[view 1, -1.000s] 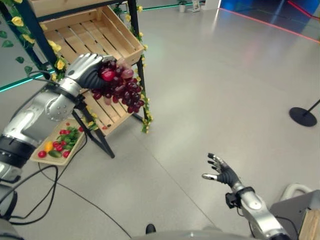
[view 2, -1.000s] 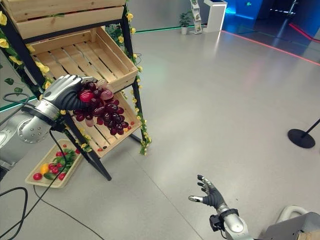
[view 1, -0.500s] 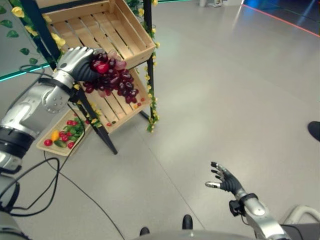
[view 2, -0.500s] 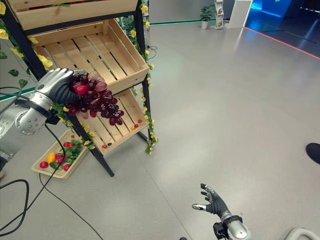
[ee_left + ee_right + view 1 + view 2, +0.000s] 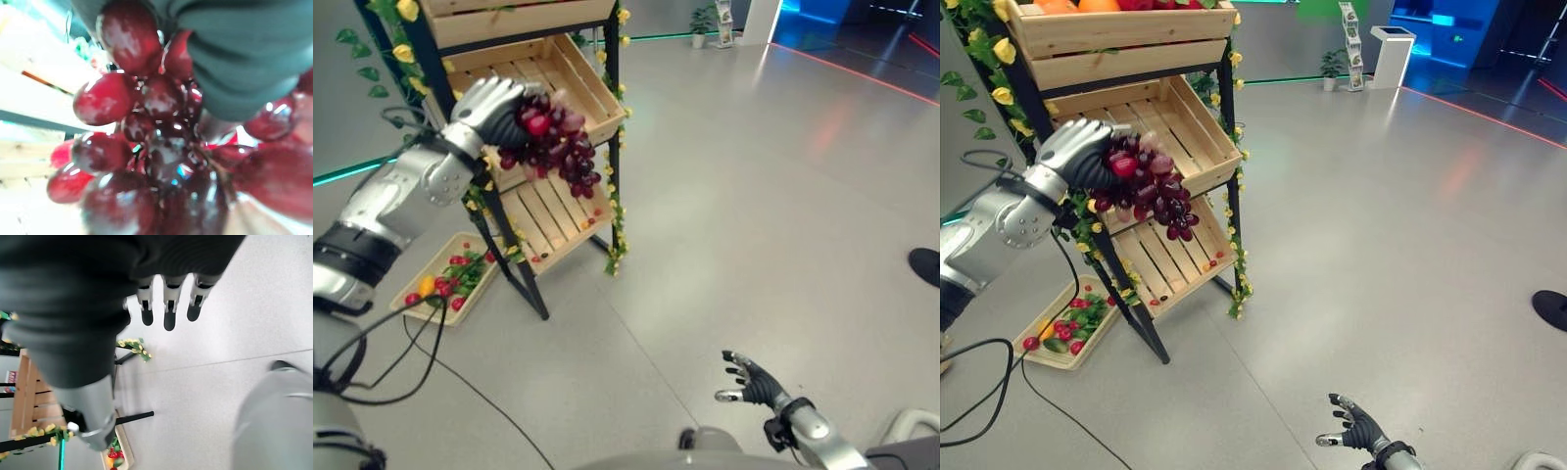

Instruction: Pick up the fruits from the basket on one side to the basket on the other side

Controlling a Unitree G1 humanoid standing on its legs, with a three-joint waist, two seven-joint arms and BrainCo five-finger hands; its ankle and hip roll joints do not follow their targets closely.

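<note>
Left hand point(image 5: 489, 106) holds grapes point(image 5: 553, 147) beside crate edge point(image 5: 604, 116)

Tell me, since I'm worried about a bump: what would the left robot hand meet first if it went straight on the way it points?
Probably the middle wooden crate on the rack. The left robot hand holds the grape bunch just in front of it, so the grapes would likely touch its front board first. Depth is hard to judge.

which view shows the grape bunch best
The right eye view: the whole grape bunch hangs from the left hand before the middle crate. The left eye view matches; the left wrist view gives close grapes.
</note>
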